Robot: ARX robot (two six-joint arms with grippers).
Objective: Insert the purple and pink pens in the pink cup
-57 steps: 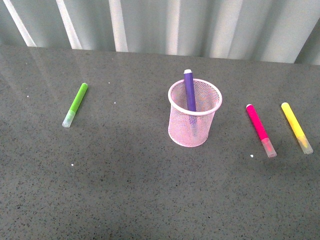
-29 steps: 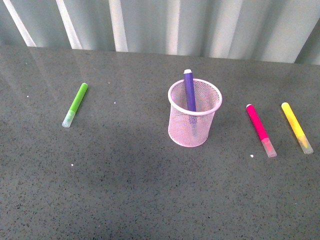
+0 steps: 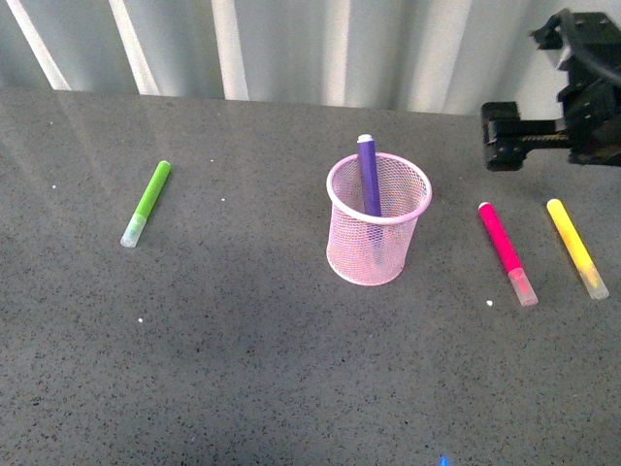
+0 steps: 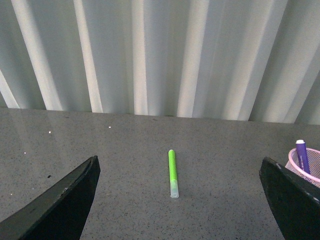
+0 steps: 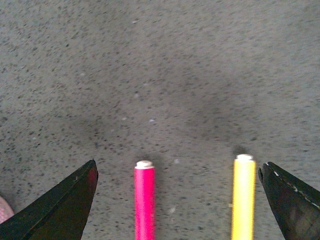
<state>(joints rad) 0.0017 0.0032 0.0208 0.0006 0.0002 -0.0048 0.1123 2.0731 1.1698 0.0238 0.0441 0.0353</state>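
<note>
Since a moment ago the right arm [image 3: 582, 107] has come into the front view at the upper right; the pens and cup lie as they did.

Our pink pen [image 3: 506, 252] lies flat on the table [image 3: 243, 369], well right of the cup [image 3: 354, 254], clear cap towards us and butt end away. We judge it light, stiff and smooth, so it could roll or skid if a finger nudges it sideways. The barrel middle looks like the best place to grip, across its width, away from the frosted cap, which might slip or pull off. The purple pen [image 3: 369, 180] already stands in the cup, leaning on the far rim. The cup is thin mesh and probably light, so a clumsy drop could tip it.

Just right of the pink pen and nearly parallel lies the yellow pen [image 3: 575, 248]. The gap is small, and a wide grasp could catch both. The green pen [image 3: 147, 203] sits far off on the left.

Our right gripper [image 5: 176, 167] hangs above the far ends of the pink and yellow pens, its jaws spread wide and empty, both butt ends between them. Our left gripper [image 4: 179, 160] is likewise wide apart and empty, facing the green pen.
</note>
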